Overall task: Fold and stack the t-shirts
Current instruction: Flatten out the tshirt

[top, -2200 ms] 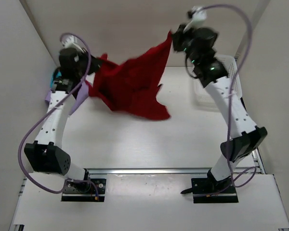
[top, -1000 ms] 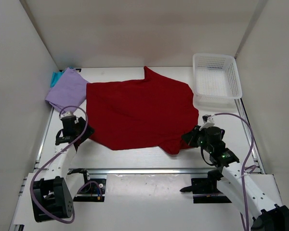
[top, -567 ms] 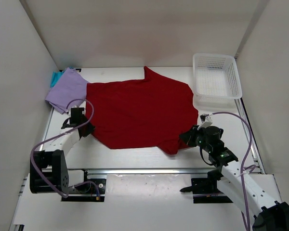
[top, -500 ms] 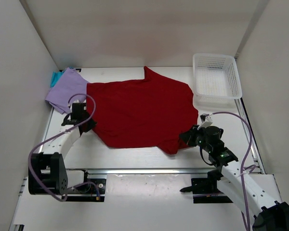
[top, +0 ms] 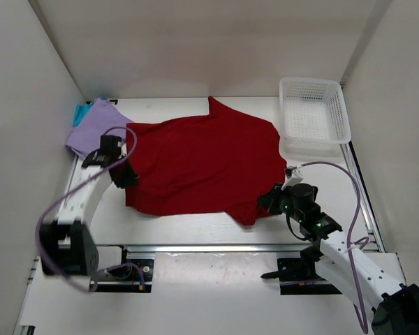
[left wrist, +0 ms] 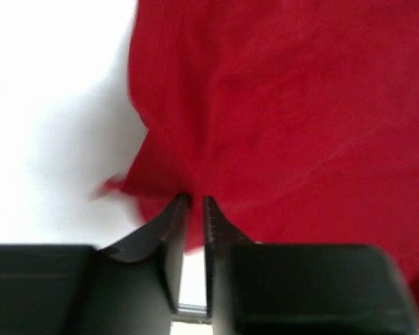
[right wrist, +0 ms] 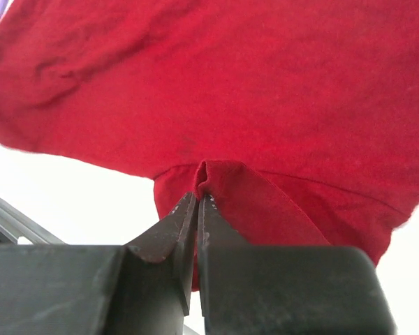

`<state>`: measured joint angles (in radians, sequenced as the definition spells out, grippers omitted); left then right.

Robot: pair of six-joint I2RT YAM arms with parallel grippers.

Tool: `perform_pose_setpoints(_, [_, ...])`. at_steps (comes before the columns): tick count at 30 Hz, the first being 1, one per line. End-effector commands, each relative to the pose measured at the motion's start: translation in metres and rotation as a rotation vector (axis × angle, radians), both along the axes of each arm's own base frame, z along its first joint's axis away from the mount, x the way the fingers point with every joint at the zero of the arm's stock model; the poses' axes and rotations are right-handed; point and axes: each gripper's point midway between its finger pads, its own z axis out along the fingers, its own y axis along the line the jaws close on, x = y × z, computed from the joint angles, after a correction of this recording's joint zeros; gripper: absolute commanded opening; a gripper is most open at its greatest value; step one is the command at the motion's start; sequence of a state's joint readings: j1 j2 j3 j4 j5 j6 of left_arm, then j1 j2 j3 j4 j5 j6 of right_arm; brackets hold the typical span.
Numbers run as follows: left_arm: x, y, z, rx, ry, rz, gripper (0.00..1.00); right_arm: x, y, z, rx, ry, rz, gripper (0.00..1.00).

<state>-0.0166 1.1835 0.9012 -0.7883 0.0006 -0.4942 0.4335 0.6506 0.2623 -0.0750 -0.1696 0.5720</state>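
red t-shirt (top: 202, 164): spread flat across middle of table (top: 195, 227), one pointed corner toward far wall, small flap at near right edge, left edge drawn into folds. gripped at two points.

lavender t-shirt (top: 94, 129): folded, far left corner of table, just beside left edge of red t-shirt, resting over teal t-shirt.

teal t-shirt (top: 79, 112): mostly hidden under lavender t-shirt, only a sliver visible against left wall.

left gripper (left wrist: 192, 204): at left edge of red t-shirt, fingers nearly together with a narrow slit between them, red cloth bunched and pinched at tips; cloth puckered into radiating folds above tips. bare white table to left in wrist view.

right gripper (right wrist: 197, 199): at near right corner of red t-shirt, fingers pressed tight together, small raised pleat of red cloth nipped at tips; flap of shirt lying beside fingers.

white lattice basket (top: 314, 115): far right corner of table, close to right edge of red t-shirt, contact not discernible.
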Motion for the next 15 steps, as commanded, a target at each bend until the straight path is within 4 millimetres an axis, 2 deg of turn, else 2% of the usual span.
perform_pose_setpoints(1, [0.053,-0.015,-0.027,-0.034,0.076,-0.048,0.28,0.013,0.003,0.015,0.004,-0.063,-0.009,0.0])
perform_pose_setpoints(2, [0.087,-0.017,-0.004,-0.027,0.006,-0.046,0.28,0.013,0.003,0.011,0.001,-0.049,-0.009,0.0])
perform_pose_setpoints(3, [0.103,-0.022,-0.021,-0.004,0.058,-0.06,0.33,0.013,0.003,0.011,-0.007,-0.049,-0.008,0.0])
perform_pose_setpoints(4, [0.136,-0.025,-0.021,0.05,0.068,-0.067,0.48,0.014,0.004,0.011,-0.001,-0.044,-0.007,0.0])
perform_pose_setpoints(5, [0.172,-0.021,0.009,0.125,-0.012,-0.051,0.63,0.015,0.003,0.01,-0.004,-0.038,-0.011,0.0])
perform_pose_setpoints(6, [0.186,-0.023,0.0,0.154,0.042,-0.053,0.67,0.015,0.003,0.011,-0.003,-0.036,-0.01,0.0])
perform_pose_setpoints(7, [0.184,-0.021,-0.013,0.158,0.102,-0.056,0.72,0.017,0.002,0.012,-0.002,-0.04,-0.016,0.0])
perform_pose_setpoints(8, [0.186,-0.025,-0.015,0.122,0.103,-0.067,0.76,0.016,0.001,0.01,-0.005,-0.034,-0.023,0.0])
perform_pose_setpoints(9, [0.173,-0.018,-0.026,0.097,0.126,-0.047,0.78,0.018,0.001,0.013,-0.002,-0.047,-0.023,0.0])
perform_pose_setpoints(10, [0.179,-0.016,-0.005,0.061,0.019,-0.037,0.87,0.017,-0.001,0.009,-0.006,-0.039,-0.026,0.0])
perform_pose_setpoints(11, [0.165,-0.009,-0.025,0.019,0.009,-0.018,0.99,0.016,-0.001,0.005,-0.009,-0.027,-0.025,0.0])
perform_pose_setpoints(12, [0.135,-0.007,-0.026,-0.011,-0.001,-0.008,0.98,0.017,0.001,0.009,0.0,-0.043,-0.018,0.0])
perform_pose_setpoints(13, [0.137,-0.002,0.002,-0.041,-0.13,0.013,0.99,0.018,0.005,0.01,0.003,-0.048,-0.011,0.0])
perform_pose_setpoints(14, [0.119,0.015,0.007,-0.07,-0.185,0.059,0.98,0.015,0.008,0.009,0.0,-0.045,0.005,0.0])
perform_pose_setpoints(15, [0.098,0.017,-0.01,-0.088,-0.159,0.079,0.99,0.014,0.01,0.008,-0.002,-0.044,0.012,0.0])
